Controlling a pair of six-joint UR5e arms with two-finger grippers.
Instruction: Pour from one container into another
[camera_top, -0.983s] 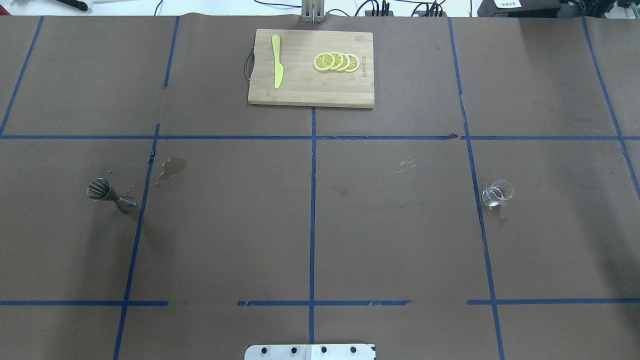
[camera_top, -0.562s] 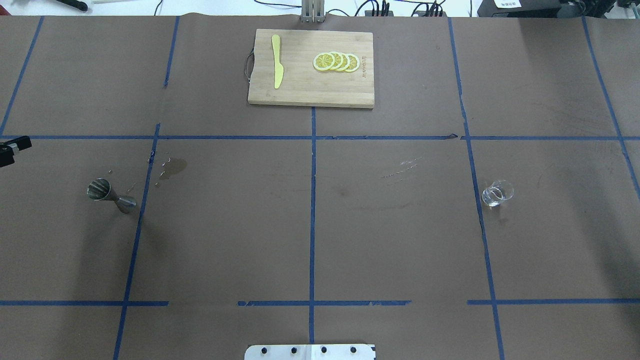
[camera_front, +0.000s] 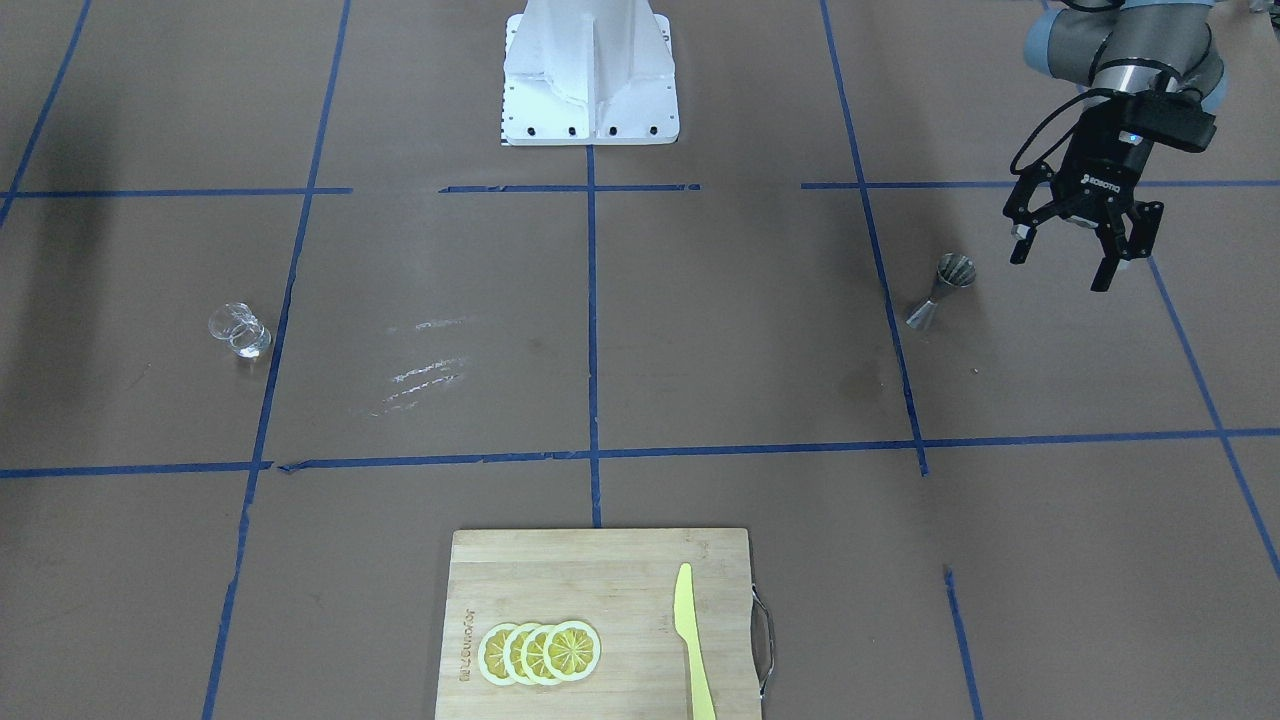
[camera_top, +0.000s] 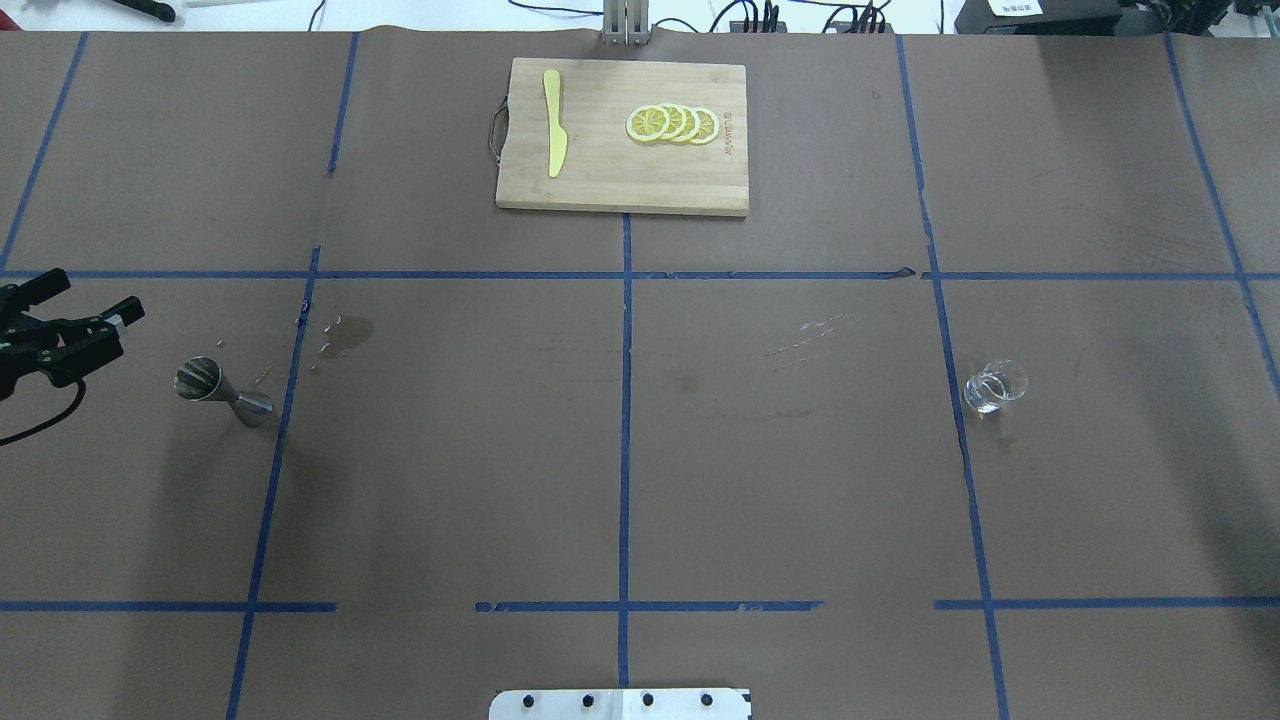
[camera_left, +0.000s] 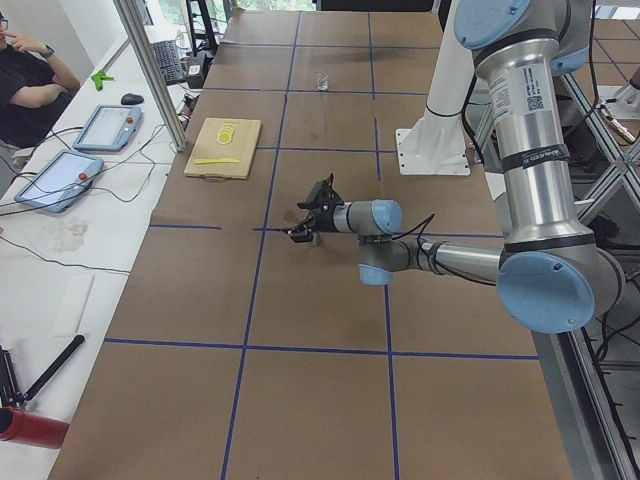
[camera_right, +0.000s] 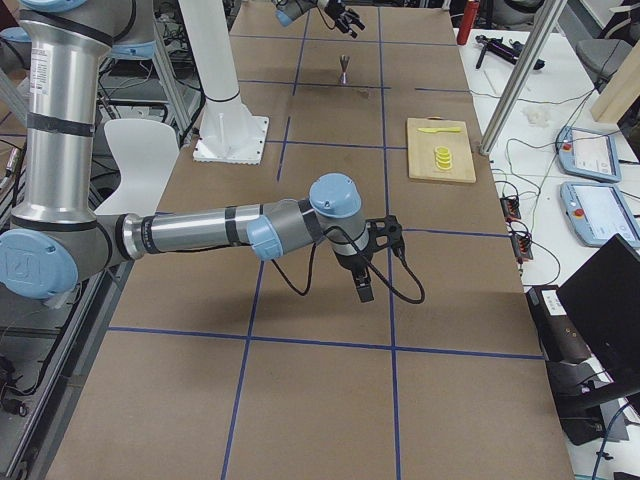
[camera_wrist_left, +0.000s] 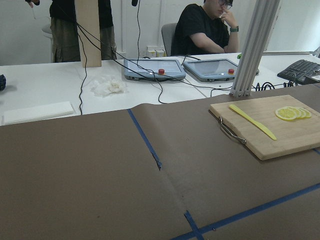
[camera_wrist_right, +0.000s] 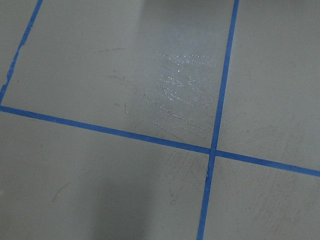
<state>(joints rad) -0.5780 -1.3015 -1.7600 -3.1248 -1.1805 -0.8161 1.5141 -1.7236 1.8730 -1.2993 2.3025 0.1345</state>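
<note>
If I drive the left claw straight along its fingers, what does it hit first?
Most likely the bare brown paper table. The open left claw slants down and forward. The jigger stands off to one side, and the left wrist view shows only paper straight ahead. Depth is uncertain.

My left gripper spread wide, my right gripper too.
My left arm sits at the upper right of the front-facing view, wrist bent downward, fingers well apart; overhead, the same gripper pokes in at the left edge. My right arm stretches low across the middle of the right-side view, its gripper pointing down, fingers well apart.
</note>
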